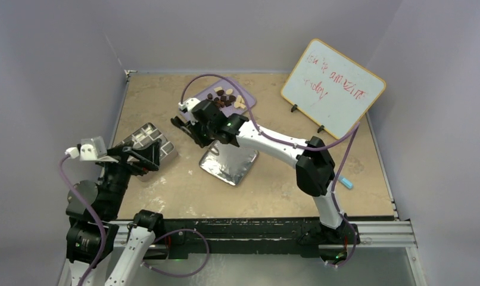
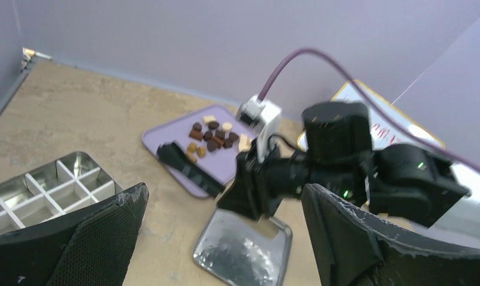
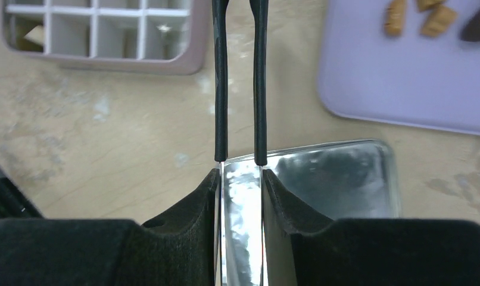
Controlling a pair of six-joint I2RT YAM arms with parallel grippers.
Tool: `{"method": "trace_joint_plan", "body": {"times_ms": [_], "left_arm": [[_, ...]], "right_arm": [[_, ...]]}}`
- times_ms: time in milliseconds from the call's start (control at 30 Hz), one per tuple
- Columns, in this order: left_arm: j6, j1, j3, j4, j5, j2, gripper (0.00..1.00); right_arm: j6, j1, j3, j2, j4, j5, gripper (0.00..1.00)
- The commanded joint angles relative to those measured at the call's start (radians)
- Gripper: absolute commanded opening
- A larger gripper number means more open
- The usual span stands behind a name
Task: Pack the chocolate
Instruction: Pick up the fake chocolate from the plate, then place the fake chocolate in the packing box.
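Observation:
The chocolate (image 1: 226,98) (image 2: 212,137) (image 3: 431,18) is a cluster of small dark, caramel and cream lumps on a lilac tray (image 1: 250,105) (image 2: 166,134) (image 3: 404,83). My right gripper (image 1: 189,127) (image 2: 249,193) (image 3: 240,179) is shut on black-tipped tongs (image 3: 239,89) (image 2: 187,167). It hovers between the lilac tray and a silver compartment box (image 1: 147,140) (image 2: 53,185) (image 3: 100,30). The tong tips run out of the right wrist view toward that box, so I cannot tell whether they hold anything. My left gripper (image 1: 139,156) (image 2: 226,238) hangs open and empty near the box.
A shiny silver metal lid (image 1: 228,164) (image 2: 243,250) (image 3: 333,179) lies on the table under my right gripper. A whiteboard (image 1: 333,86) stands at the back right. A small blue item (image 1: 346,182) lies near the right edge. Walls close in the back and sides.

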Motion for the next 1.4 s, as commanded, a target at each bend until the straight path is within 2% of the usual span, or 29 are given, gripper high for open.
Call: {"method": "trace_joint_plan", "body": {"times_ms": [0,167,467,867,1367], "left_arm": [[0.001,0.002,0.071,-0.007,-0.036,-0.016,1.00],[-0.005,0.002,0.113,-0.031,-0.038,-0.014,1.00],[0.030,0.001,0.192,-0.051,-0.065,0.009,1.00],[0.018,0.001,0.157,-0.036,-0.051,0.005,1.00],[0.022,0.001,0.153,-0.042,-0.056,0.002,1.00]], "right_arm": [[0.017,0.089,0.011,-0.013,0.039,-0.033,0.18],[0.009,0.164,0.048,0.025,0.027,-0.035,0.18],[0.003,0.222,0.129,0.111,-0.018,-0.057,0.21],[0.004,0.236,0.182,0.184,-0.020,-0.040,0.26],[0.003,0.240,0.230,0.214,-0.040,-0.046,0.38]]}}
